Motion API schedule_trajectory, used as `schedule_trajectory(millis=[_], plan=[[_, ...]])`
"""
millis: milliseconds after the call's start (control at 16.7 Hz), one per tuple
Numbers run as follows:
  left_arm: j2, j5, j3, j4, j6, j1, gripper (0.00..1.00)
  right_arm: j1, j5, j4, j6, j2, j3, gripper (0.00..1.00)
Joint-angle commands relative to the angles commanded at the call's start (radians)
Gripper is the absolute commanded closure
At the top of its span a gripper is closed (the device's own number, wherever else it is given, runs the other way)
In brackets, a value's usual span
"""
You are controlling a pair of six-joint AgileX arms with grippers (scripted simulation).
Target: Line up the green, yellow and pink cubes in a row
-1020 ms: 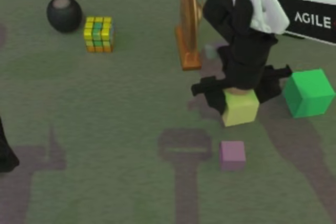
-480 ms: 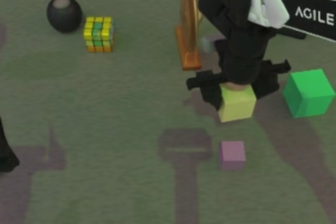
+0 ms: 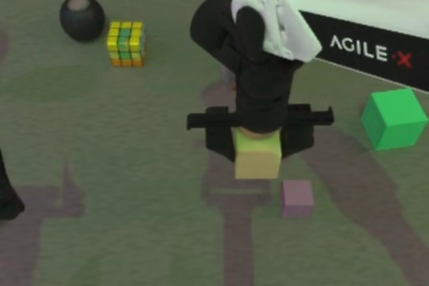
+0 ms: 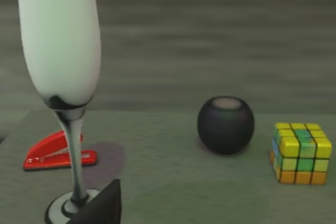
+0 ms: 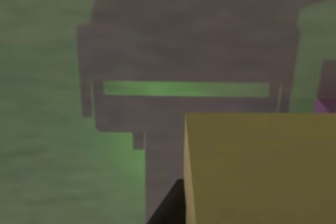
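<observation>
Right gripper: our right gripper is closed on the yellow cube and holds it above the table, near the middle, just up-left of the pink cube.
Left arm: parked at the table's left edge; we cannot tell whether its fingers are open.
Green cube: the green cube sits well apart, toward the right.
Risk, clipping: lowering here could knock the small pink cube, since the two are close.
Risk, crooked row: releasing the yellow cube too high could let it tumble out of line.
Surfaces: all three cubes look matte, plain and sharp-edged; the table is dull green.
Bystanders: a gridded puzzle cube and a dark ball lie far left.
</observation>
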Motion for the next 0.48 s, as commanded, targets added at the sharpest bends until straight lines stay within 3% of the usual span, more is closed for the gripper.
schedule_trajectory(millis=[480], plan=[[0.000, 0.000, 0.000, 0.000, 0.000, 0.000, 0.00, 0.017, 0.000, 0.015, 0.032, 0.000, -0.014, 1.00]])
